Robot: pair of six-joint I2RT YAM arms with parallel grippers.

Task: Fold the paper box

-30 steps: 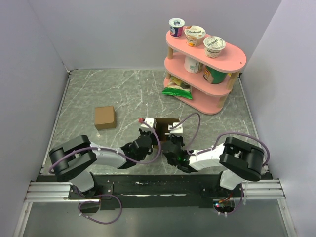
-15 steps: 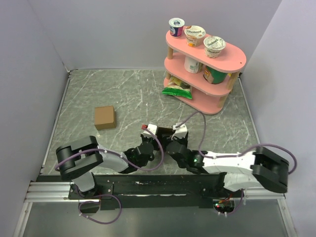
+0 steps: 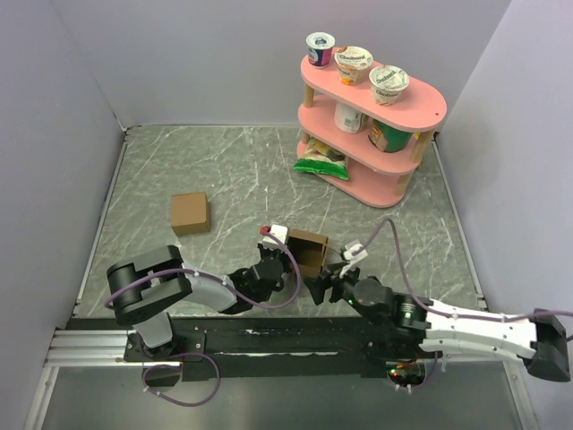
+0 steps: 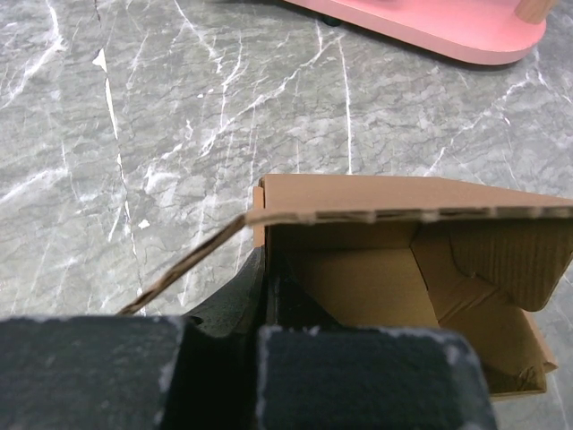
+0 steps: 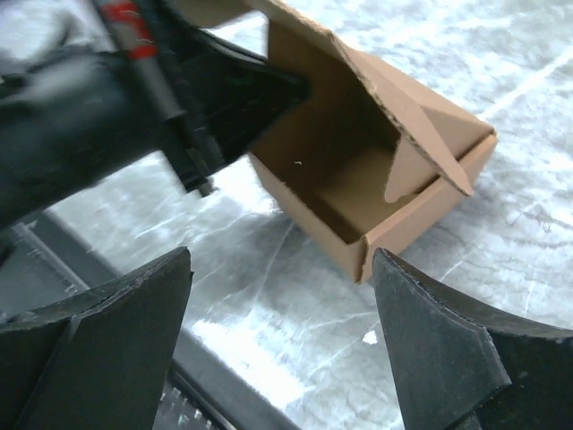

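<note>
- While the left gripper (image 4: 260, 305) is clamped shut on its left wall, the paper box (image 3: 309, 252) sits at the near middle of the table, its mouth open.
- Thin cardboard, so probably light: stiff across the panels and easily crushed (creases give first). The rim of a side wall looks like the best place to hold.
- Right gripper (image 5: 282, 255) is spread wide just near of the box, touching nothing.

Lab: pale-walled enclosure (image 3: 179, 63), aluminium mounting rail (image 3: 81, 345)
</note>
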